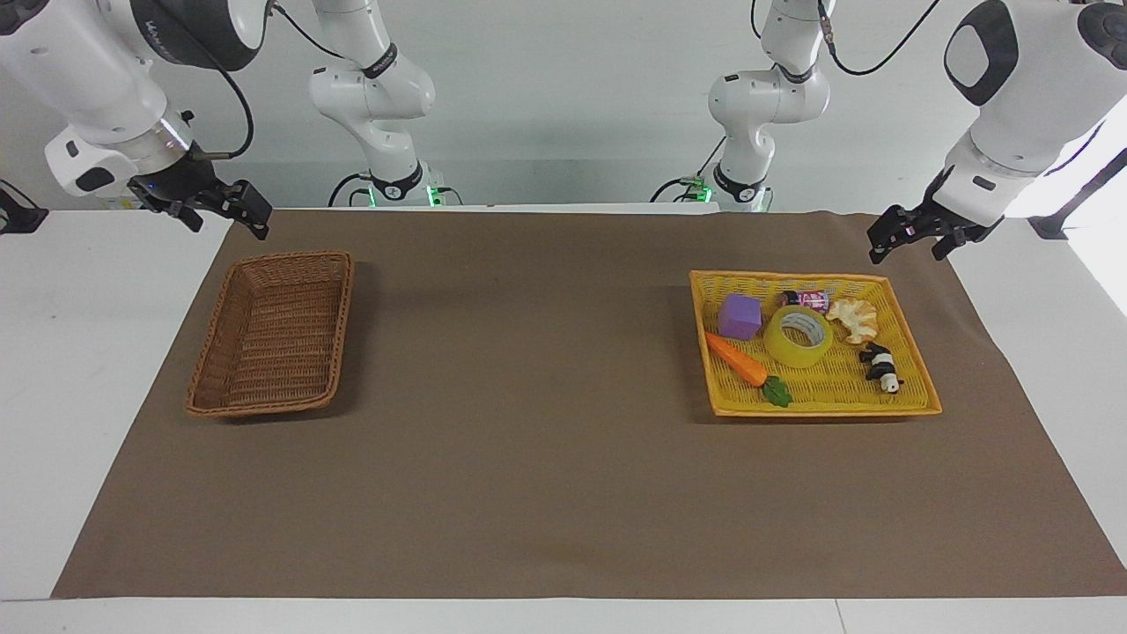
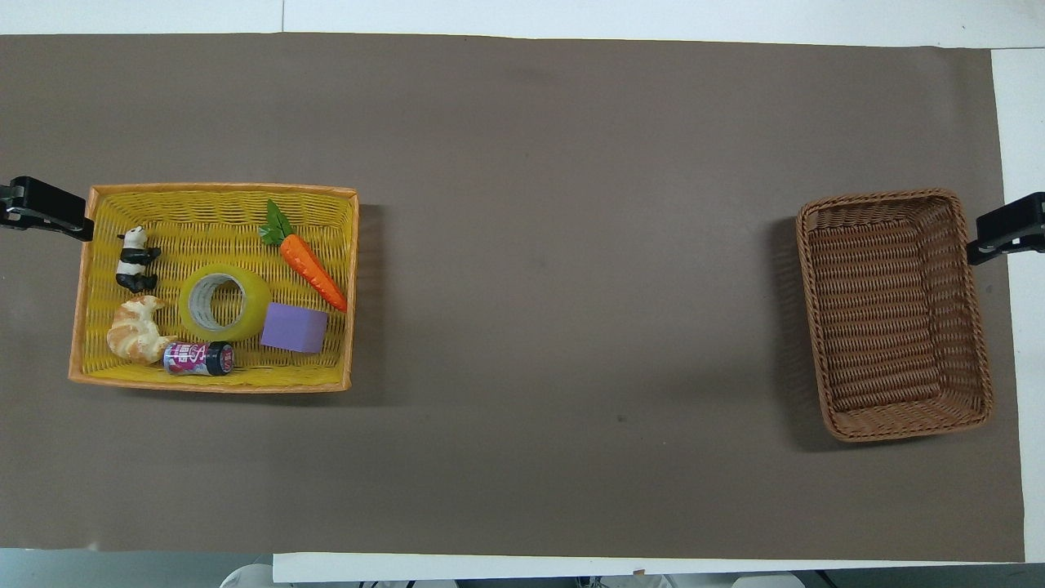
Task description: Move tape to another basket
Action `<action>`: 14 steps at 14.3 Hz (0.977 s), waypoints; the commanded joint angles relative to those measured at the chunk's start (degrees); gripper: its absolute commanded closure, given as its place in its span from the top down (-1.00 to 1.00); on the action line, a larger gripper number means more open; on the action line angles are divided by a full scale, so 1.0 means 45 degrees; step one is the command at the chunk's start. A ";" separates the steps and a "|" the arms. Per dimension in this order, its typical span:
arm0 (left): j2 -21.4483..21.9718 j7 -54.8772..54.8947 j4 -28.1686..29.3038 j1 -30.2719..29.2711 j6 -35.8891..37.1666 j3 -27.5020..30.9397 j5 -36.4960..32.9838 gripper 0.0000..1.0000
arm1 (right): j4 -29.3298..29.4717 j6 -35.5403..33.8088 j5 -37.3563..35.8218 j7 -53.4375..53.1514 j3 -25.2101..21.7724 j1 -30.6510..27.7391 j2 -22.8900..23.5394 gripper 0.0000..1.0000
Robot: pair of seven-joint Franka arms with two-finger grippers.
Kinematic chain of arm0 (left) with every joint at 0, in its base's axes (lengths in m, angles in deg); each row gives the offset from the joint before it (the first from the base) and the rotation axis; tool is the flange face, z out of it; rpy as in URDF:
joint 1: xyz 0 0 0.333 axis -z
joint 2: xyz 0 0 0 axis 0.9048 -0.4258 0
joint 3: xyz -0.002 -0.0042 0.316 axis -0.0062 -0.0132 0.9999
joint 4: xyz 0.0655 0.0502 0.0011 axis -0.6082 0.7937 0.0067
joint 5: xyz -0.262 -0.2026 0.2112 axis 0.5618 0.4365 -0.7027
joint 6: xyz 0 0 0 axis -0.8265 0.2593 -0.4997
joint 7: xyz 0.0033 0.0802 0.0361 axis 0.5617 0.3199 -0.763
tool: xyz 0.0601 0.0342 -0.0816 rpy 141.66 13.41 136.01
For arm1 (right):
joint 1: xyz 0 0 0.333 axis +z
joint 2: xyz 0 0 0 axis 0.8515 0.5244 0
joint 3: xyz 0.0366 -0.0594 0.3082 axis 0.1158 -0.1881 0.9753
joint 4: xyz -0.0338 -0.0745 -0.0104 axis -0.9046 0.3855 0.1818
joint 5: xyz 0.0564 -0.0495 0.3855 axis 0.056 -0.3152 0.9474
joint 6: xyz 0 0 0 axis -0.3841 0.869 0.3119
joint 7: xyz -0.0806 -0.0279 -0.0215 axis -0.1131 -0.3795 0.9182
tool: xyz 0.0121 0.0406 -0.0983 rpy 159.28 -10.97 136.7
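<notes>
The tape point(image 1: 791, 353), a yellow roll with a white core, lies flat in the yellow-orange tray basket point(image 1: 828, 392) at the left arm's end of the table; it also shows in the overhead view point(image 2: 255, 304). The brown wicker basket point(image 1: 273, 339) stands empty at the right arm's end and shows from overhead too point(image 2: 894, 318). My left gripper point(image 1: 907, 249) hangs open and empty in the air beside the tray's corner point(image 2: 49, 214). My right gripper point(image 1: 229, 224) hangs open and empty over the mat by the wicker basket's corner point(image 2: 1004, 235).
In the tray around the tape lie a purple block point(image 1: 740, 317), a toy carrot point(image 1: 738, 359), a panda figure point(image 1: 880, 365), a croissant point(image 1: 852, 319) and a small can point(image 1: 806, 300). A brown mat point(image 1: 528, 396) covers the table between the baskets.
</notes>
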 commanded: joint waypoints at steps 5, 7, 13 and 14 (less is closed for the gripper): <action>0.0249 -0.0093 0.0324 -0.0082 -0.0193 -0.0004 0.0042 1.00 | -0.0172 -0.0085 0.0185 0.0125 0.0057 -0.0104 -0.0190 0.98; 0.0327 -0.0093 0.0304 -0.0025 -0.0095 0.0074 0.0042 1.00 | -0.0172 -0.0085 0.0185 0.0125 0.0057 -0.0104 -0.0190 0.98; 0.1905 -0.0034 0.4276 -0.0102 -0.3502 -0.0004 0.0042 0.99 | -0.0172 -0.0085 0.0185 0.0125 0.0057 -0.0104 -0.0190 0.98; 0.1987 -0.0034 0.5120 -0.0180 -0.4480 0.0054 0.0042 0.97 | -0.0172 -0.0085 0.0185 0.0125 0.0057 -0.0104 -0.0190 0.98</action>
